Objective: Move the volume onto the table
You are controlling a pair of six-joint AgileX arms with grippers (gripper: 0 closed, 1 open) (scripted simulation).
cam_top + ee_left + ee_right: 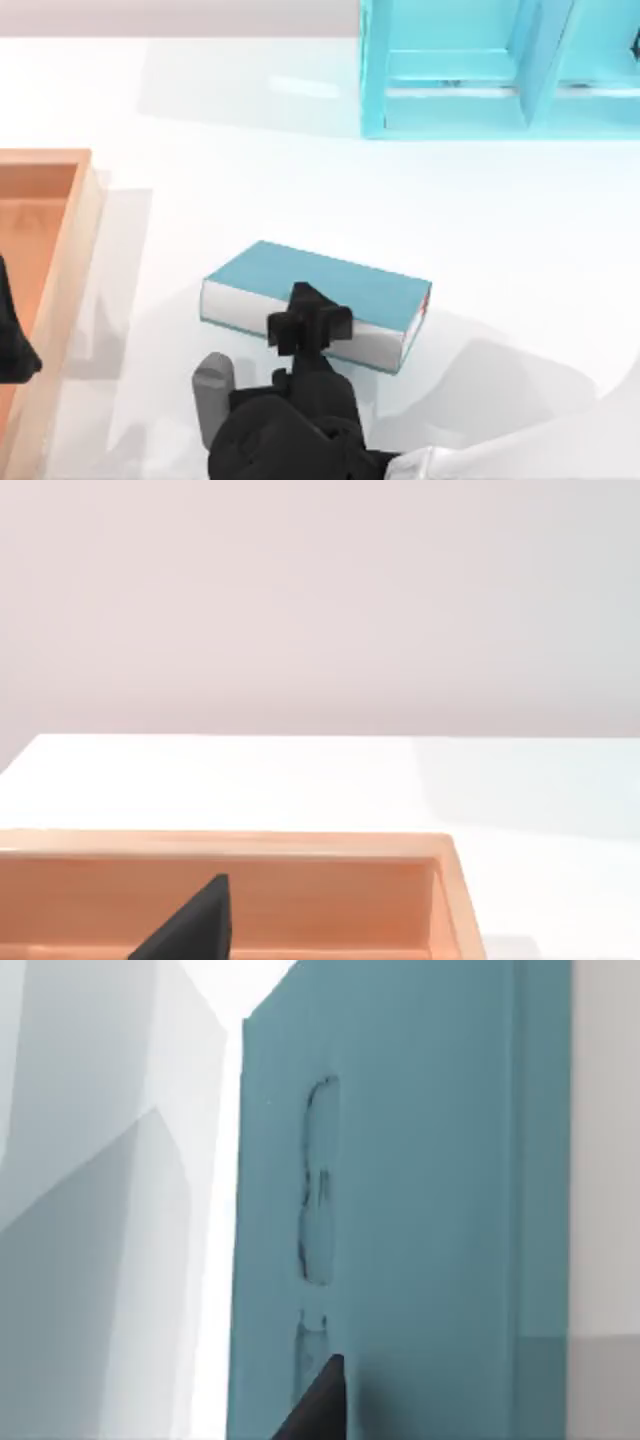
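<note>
The volume [318, 285], a thick teal-blue book with white page edges and a red mark at its right corner, is held tilted over the white table [250, 180] in the near middle. My right gripper [308, 320] reaches in from the near edge and is shut on the book's near long side. In the right wrist view the teal cover [420, 1190] stands very close, with one dark fingertip [322, 1405] against it; the other finger is hidden. My left gripper [12, 345] is parked at the far left over the tray.
An orange-brown wooden tray [70, 250] with a raised rim stands along the left side; its rim [300, 845] appears in the left wrist view. A light-blue shelf unit [500, 90] stands at the back right. Open white surface lies between shelf and book.
</note>
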